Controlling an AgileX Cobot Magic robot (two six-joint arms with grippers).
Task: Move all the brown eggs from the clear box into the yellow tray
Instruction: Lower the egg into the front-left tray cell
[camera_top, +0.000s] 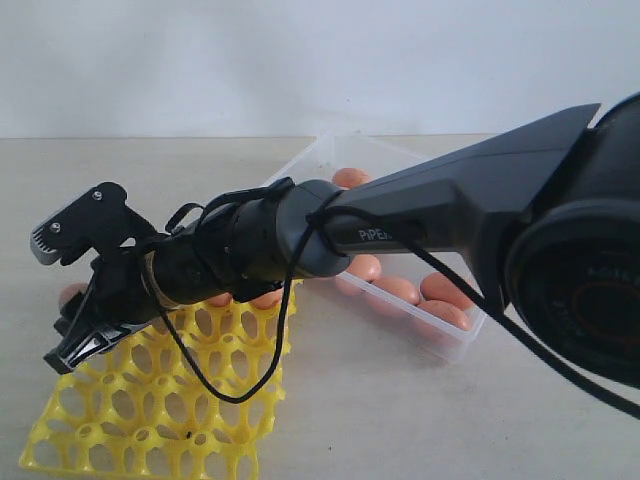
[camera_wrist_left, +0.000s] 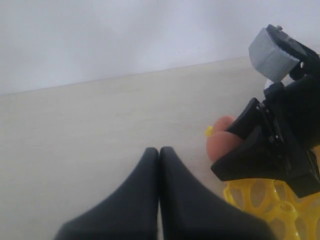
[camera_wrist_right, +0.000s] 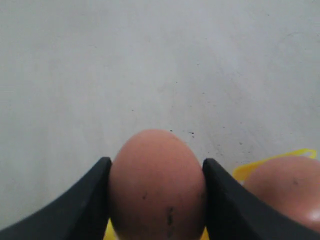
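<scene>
My right gripper (camera_wrist_right: 156, 175) is shut on a speckled brown egg (camera_wrist_right: 157, 185), black fingers pressed to both its sides. In the exterior view that arm reaches across to the left, and the held egg (camera_top: 70, 293) hangs at the far left corner of the yellow tray (camera_top: 150, 400). A second egg (camera_wrist_right: 285, 192) sits beside it in the tray. More eggs (camera_top: 265, 298) line the tray's far edge. The clear box (camera_top: 300, 160) behind holds several eggs (camera_top: 400, 290). My left gripper (camera_wrist_left: 159, 152) is shut and empty, high over the bare table, well away from the held egg (camera_wrist_left: 222, 140).
The right arm's thick forearm (camera_top: 450, 210) spans the scene above the box and tray, with a black cable (camera_top: 230, 395) looping down over the tray. Pale tabletop (camera_top: 400, 400) lies in front of the box. A white wall stands behind.
</scene>
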